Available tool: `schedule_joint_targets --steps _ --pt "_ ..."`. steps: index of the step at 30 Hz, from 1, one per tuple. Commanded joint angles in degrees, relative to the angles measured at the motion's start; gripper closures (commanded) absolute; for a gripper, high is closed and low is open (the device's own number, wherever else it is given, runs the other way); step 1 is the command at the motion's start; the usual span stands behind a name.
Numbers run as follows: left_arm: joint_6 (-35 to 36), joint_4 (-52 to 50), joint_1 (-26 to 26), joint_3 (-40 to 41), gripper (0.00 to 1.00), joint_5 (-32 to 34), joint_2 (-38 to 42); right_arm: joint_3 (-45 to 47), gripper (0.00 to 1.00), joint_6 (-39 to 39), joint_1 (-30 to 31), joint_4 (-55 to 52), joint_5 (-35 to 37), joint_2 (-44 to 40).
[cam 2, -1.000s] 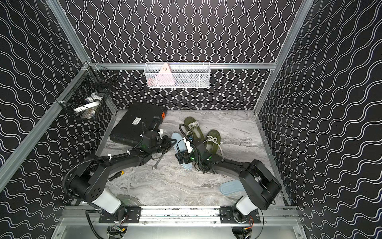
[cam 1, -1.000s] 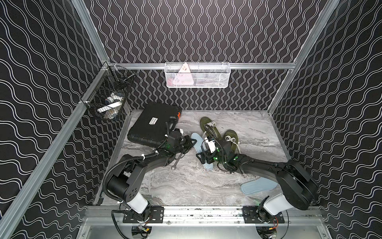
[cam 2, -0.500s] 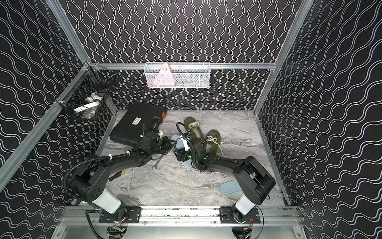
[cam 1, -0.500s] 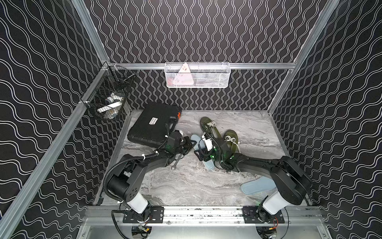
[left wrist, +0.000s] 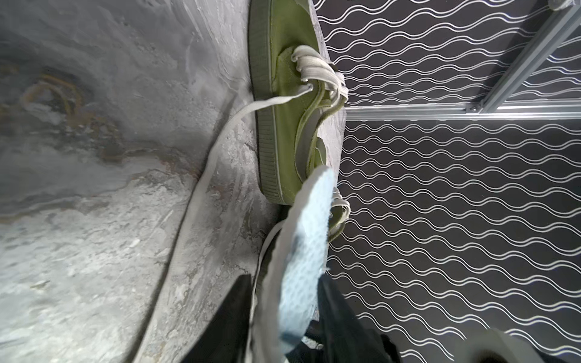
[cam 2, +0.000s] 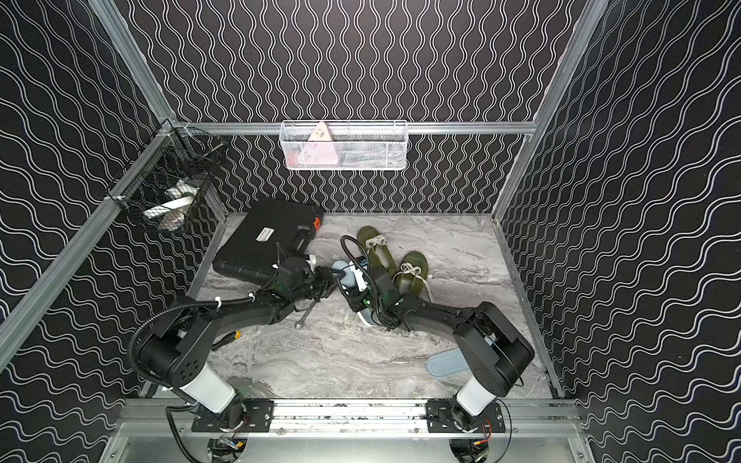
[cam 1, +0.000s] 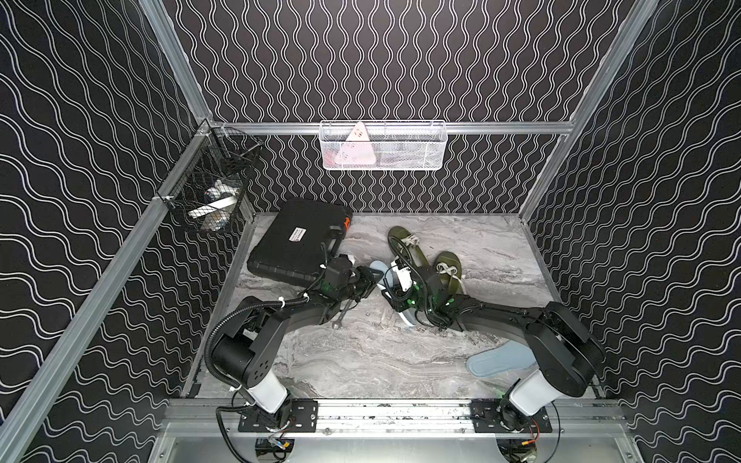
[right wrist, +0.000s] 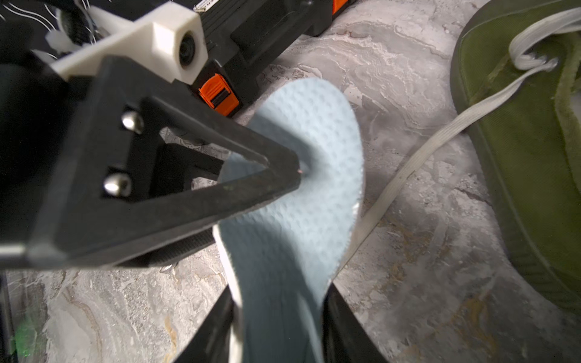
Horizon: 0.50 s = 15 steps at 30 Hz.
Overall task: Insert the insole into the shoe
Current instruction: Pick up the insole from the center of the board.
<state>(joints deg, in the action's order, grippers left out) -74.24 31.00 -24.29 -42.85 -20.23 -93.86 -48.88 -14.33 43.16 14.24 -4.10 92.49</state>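
A robot test cell in a lab: black walls [cam 1: 401, 60] printed with white wavy lines, framed by aluminium rails [cam 1: 501, 127], close round a marble-look bench [cam 1: 361, 360]. Two black arms [cam 1: 280, 320] are bolted to a metal beam [cam 1: 393, 413] well in front of the left tool [cam 1: 371, 277]; a white mesh basket [cam 1: 383, 146] and a black wire basket [cam 1: 208, 192] hang from the rails beyond it

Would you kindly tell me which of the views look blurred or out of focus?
Left wrist view: table smeared, insole soft, shoe crisp. Right wrist view: insole blurs toward the lens. Both top views: sharp throughout.
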Motion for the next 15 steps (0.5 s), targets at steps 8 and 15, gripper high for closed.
schedule_joint_targets --steps 8,15 --pt "17.7 -19.2 0.4 -10.4 0.50 2.8 2.9 -1.5 0.60 -2.5 -2.3 -12.9 4.6 -6.6" --pt "32.7 -33.9 0.3 -22.1 0.49 5.0 -3.1 -1.8 0.61 -3.2 -10.0 -23.5 6.4 -14.2"
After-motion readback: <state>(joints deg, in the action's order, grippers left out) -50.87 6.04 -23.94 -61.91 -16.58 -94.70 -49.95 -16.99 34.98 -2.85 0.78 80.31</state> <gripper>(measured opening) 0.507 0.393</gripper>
